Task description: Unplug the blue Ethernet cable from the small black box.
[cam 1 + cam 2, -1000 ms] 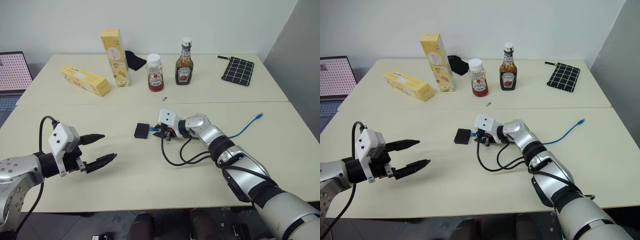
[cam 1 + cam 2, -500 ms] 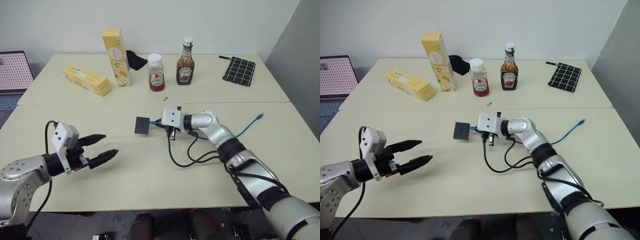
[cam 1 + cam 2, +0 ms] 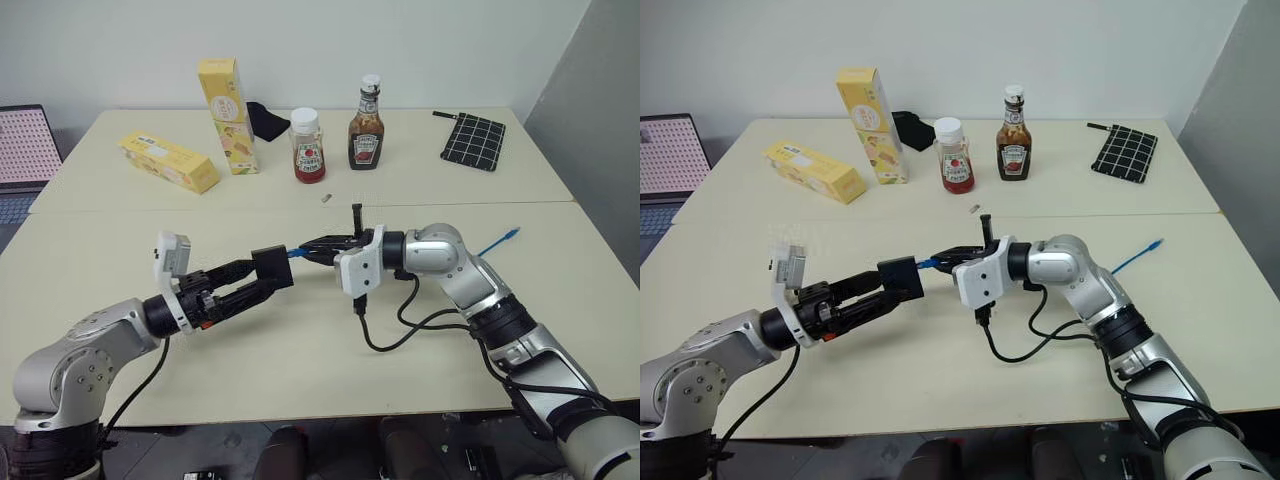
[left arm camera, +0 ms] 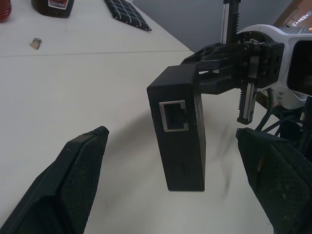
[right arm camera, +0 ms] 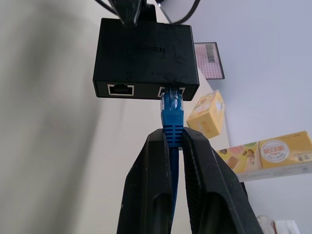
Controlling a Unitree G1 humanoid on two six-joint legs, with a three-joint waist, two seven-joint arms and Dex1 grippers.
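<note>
Above the counter, I am holding the blue cable pinched near its plug in my right pincer, with the black box hanging off it, lifted. My left pincer is standing wide around the box; I should be clamping it squarely before pulling straight. While the right wrist view is showing the plug seated, the left wrist view is showing an empty port

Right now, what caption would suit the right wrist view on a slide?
Right hand pinching the blue Ethernet cable, still plugged into the small black box.
</note>
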